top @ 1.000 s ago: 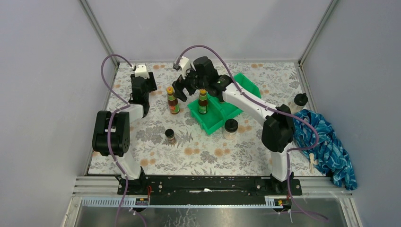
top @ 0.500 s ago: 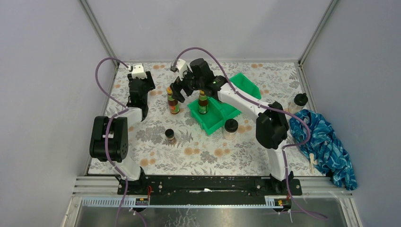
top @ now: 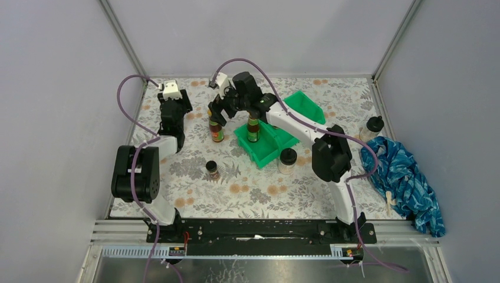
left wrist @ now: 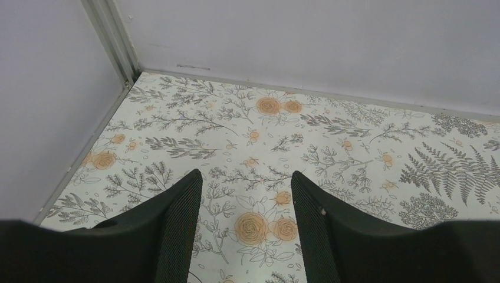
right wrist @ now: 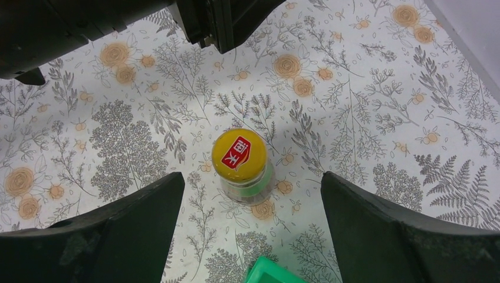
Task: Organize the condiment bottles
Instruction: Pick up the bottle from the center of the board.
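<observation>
While gaping, right gripper is hovering above yellow-capped bottle, green bin at its 3 o'clock. Left gripper is hanging released

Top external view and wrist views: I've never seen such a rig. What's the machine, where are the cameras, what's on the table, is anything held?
Two robots: a left arm and a right arm bolted to a table. The wide picture looks down from above; the others come from a camera on each wrist. On the table: a green bin holding a yellow-capped bottle, a second bottle beside it, a dark jar, a clear jar. The left gripper and right gripper are open and empty, the right over the second bottle.
</observation>
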Available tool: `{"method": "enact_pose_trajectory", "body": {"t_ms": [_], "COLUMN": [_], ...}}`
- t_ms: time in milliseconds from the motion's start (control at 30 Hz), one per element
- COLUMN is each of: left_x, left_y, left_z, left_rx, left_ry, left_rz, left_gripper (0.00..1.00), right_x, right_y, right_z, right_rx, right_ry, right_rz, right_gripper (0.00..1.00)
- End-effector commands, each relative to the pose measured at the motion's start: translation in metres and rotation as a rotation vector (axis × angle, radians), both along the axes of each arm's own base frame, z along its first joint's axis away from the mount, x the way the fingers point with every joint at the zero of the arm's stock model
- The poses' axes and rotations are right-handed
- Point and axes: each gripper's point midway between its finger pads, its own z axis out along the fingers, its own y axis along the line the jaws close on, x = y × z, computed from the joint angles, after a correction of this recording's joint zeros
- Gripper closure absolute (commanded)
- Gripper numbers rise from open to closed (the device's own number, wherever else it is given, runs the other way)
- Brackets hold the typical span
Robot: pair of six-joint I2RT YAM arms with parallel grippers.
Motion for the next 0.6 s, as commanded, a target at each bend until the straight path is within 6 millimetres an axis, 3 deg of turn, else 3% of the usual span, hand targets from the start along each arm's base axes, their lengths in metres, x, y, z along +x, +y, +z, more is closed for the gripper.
{"method": "enact_pose_trajectory", "body": {"t_ms": [0,567], "left_x": [-0.004,-0.007], "left_y": [0.008,0.012], "left_z": [0.027,0.026], "left_rx": [-0.006,-0.003], "left_ry": [-0.096,-0.104], "left_rz": [0.036,0.053], "left_gripper": [0.38,0.39], "right_x": [-0.003,0.001], "right_y": [0.018,0.03], "right_z": [0.022,0.012], "right_rx": [0.057,0.066], "right_ry": [-0.036,-0.02], "right_rz": [0.043,0.06], "right_gripper": [0.07,0.1]}}
